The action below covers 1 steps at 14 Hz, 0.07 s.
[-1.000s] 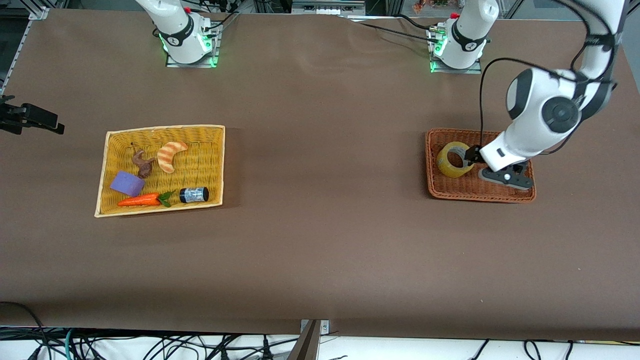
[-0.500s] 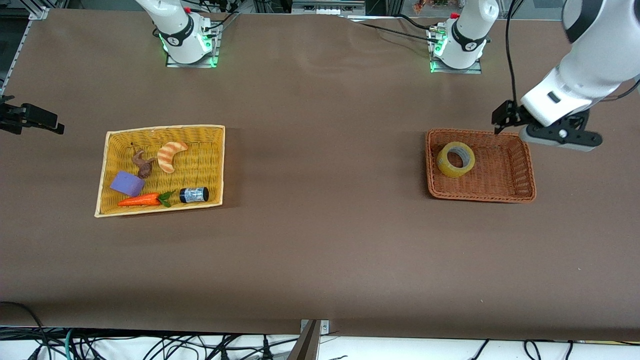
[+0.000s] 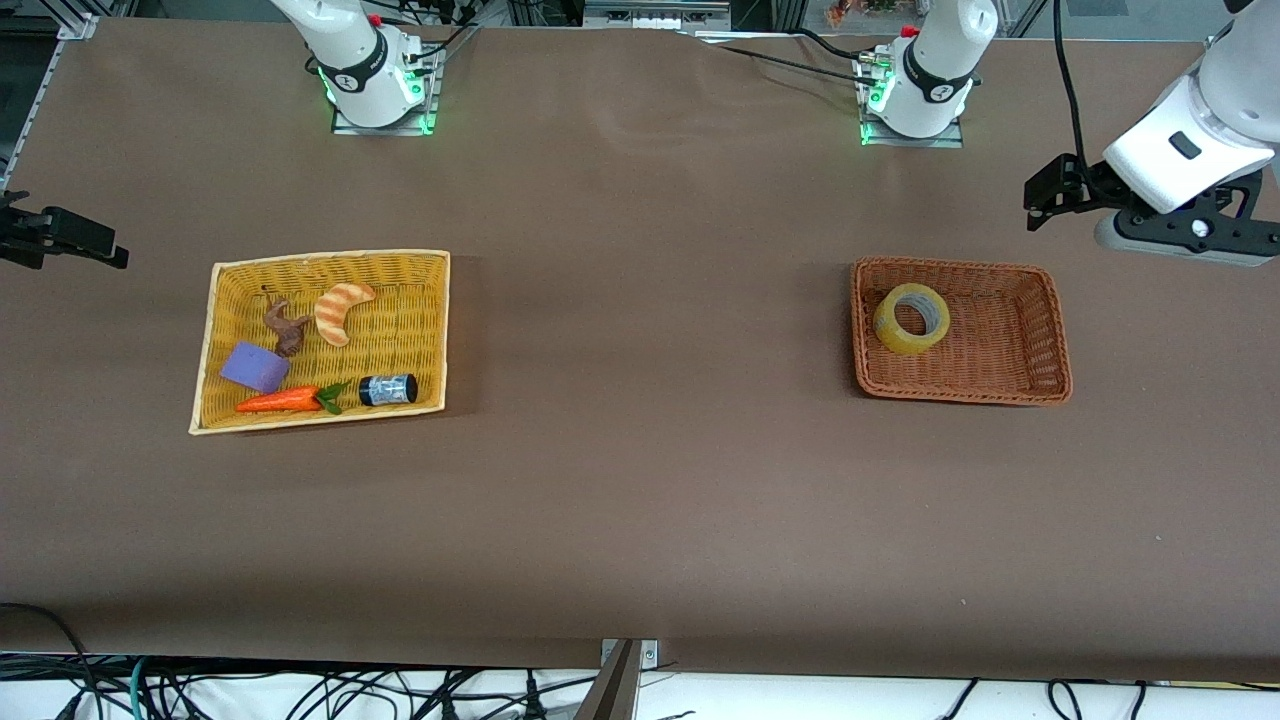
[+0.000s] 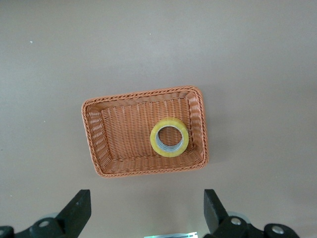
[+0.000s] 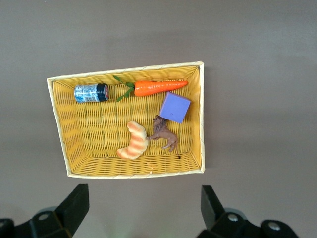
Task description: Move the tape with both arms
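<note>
— Where is the tape (image 3: 911, 318)?

— In the brown basket (image 3: 1040, 385) toward the left arm's end of the counter (image 3: 640, 500). It lies tilted, leaning on the basket's wall at the end nearer the middle of the counter, its grey core showing. Nothing touches it.

— And the left gripper (image 3: 1045, 193)?

— Up in the air, over bare counter just outside the basket's corner, toward the bases. The left wrist view looks straight down on basket (image 4: 94, 144) and tape (image 4: 169, 137), with both fingers (image 4: 213, 208) at the frame's edge. The jaws stand wide apart and hold nothing.

— The right gripper?

— Its black tip (image 3: 60, 235) shows at the edge of the front view, over the counter's end past the yellow basket (image 3: 205, 400). From its wrist view the fingers (image 5: 210, 206) are spread wide too — empty. That arm waits.

— What is in the yellow basket?

— A croissant (image 3: 341, 308) and a small brown figure (image 3: 285, 325) side by side in the half toward the bases. Nearer the front camera lie a purple block (image 3: 255, 367), a carrot (image 3: 282, 401) and a black-capped jar (image 3: 388, 389) on its side — the carrot's green leaves point at the jar. The block sits just beside the brown figure.

— Are the baskets close?

— Well apart, with a broad stretch of bare brown counter between them.
</note>
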Tool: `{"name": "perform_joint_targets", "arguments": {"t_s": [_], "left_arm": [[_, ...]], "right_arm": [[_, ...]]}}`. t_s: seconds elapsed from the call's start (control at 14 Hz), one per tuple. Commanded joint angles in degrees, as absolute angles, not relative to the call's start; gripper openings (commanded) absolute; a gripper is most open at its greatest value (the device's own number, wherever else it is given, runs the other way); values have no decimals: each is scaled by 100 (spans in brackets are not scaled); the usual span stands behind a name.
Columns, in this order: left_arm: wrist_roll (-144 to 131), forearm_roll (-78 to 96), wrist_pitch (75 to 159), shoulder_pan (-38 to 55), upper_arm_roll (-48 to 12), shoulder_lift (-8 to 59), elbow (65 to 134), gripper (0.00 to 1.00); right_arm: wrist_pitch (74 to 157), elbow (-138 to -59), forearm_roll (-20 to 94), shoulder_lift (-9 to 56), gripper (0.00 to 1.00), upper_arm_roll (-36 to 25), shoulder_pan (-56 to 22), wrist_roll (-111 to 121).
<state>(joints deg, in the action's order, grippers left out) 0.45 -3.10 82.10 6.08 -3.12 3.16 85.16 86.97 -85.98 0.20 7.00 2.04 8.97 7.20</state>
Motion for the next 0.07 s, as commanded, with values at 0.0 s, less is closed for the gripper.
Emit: {"name": "perform_joint_targets", "arguments": {"t_s": [0.0], "left_arm": [[0,-211,8024,580,-334,448,8244,100]], "right_arm": [[8613,-8490,35,729,100,176,879,694]]}}
